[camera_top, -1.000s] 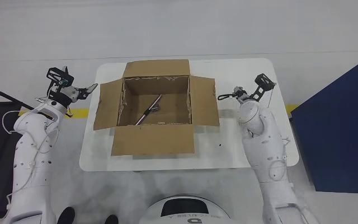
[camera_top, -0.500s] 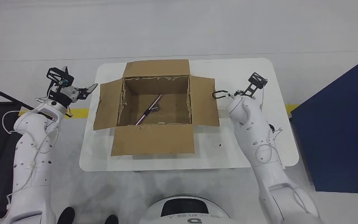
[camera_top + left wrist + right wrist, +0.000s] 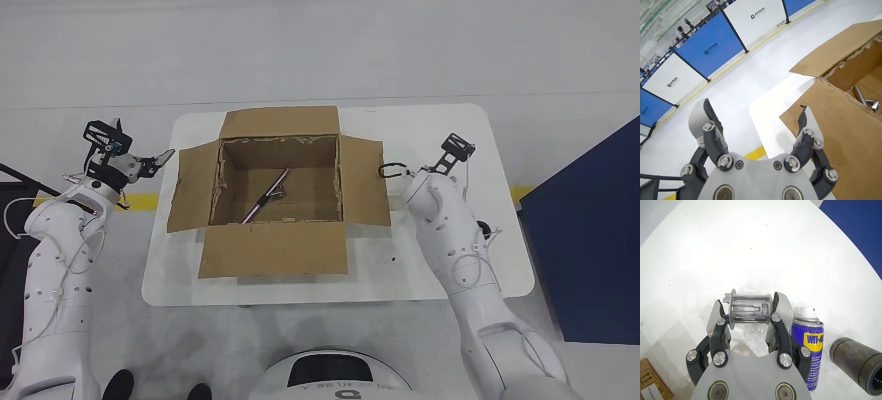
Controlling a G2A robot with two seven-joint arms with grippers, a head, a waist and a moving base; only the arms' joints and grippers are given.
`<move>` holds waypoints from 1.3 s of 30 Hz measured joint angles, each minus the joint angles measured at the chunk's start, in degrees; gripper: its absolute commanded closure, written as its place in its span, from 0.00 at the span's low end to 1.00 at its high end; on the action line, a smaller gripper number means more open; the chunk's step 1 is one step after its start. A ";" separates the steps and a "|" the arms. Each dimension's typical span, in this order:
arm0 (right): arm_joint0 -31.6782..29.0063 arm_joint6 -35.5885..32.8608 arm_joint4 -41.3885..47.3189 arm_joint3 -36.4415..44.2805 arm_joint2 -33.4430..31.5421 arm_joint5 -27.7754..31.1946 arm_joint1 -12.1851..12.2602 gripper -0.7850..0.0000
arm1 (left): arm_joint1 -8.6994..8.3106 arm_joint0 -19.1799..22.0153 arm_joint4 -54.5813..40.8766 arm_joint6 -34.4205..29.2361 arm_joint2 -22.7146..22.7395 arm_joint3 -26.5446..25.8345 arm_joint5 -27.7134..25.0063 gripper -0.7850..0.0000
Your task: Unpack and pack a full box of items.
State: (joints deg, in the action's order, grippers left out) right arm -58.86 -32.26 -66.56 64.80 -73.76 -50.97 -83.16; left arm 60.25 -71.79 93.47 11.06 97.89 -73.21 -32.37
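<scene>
1. The white desk (image 3: pixel 450 130) carries everything, its corners rounded.
2. The cardboard box (image 3: pixel 280 250) sits in the middle of the desk with all four flaps folded outward. The left wrist view shows its torn top edge and part of the inside (image 3: pixel 838 132).
3. The left tool (image 3: pixel 155 160) hangs just off the desk's left edge, near the box's left flap. Its fingers are spread wide with nothing between them (image 3: pixel 755 106).
4. The right tool (image 3: pixel 392 170) is at the outer edge of the box's right flap, over the desk. Its fingers are closed in on the two ends of a slotted metal drum (image 3: pixel 747 305).
5. A metal rod (image 3: pixel 268 193) lies at a slant on the floor of the box. From the left wrist, one end of it shows over the box wall (image 3: pixel 860 95).
6. A spray can (image 3: pixel 811 344), blue with a white nozzle, is just beside the right tool's finger. I cannot tell whether it stands or lies.
7. A dark steel sleeve (image 3: pixel 851 361) lies on its side on the desk near the can, apart from it.
8. The slotted metal drum (image 3: pixel 749 311) is held crosswise with its flanged end against one finger. Whether it touches the desk cannot be told.
</scene>
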 measured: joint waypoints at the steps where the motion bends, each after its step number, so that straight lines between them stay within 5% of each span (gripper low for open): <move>1: 0.01 -0.10 -0.13 -0.01 0.00 0.00 -0.01 0.51 | 0.00 0.00 0.00 0.00 0.00 0.00 0.00 0.00; 6: -0.21 -0.53 -0.84 0.30 -0.15 0.09 -0.07 0.47 | 0.00 0.00 0.00 0.00 0.00 0.00 0.00 0.00; 14: -1.23 -1.10 -1.66 2.04 -0.78 0.23 -0.08 0.03 | 0.00 0.00 0.00 0.00 0.00 0.00 0.00 0.00; 25: -7.53 1.07 -0.29 13.95 -4.54 2.29 0.32 0.00 | 0.00 0.00 0.00 0.00 0.00 0.00 0.00 0.00; 33: -17.58 6.76 12.09 30.64 -12.76 11.56 0.63 0.00 | 0.00 0.00 0.00 0.00 0.00 0.00 0.00 0.00; 39: -18.33 6.63 13.84 31.46 -13.59 12.97 0.67 0.00 | 0.00 0.00 0.00 0.00 0.00 0.00 0.00 0.00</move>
State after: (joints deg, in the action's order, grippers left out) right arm -77.20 -25.64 -52.72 96.27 -87.35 -38.00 -82.49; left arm 60.25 -71.79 93.47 11.06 97.89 -73.21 -32.37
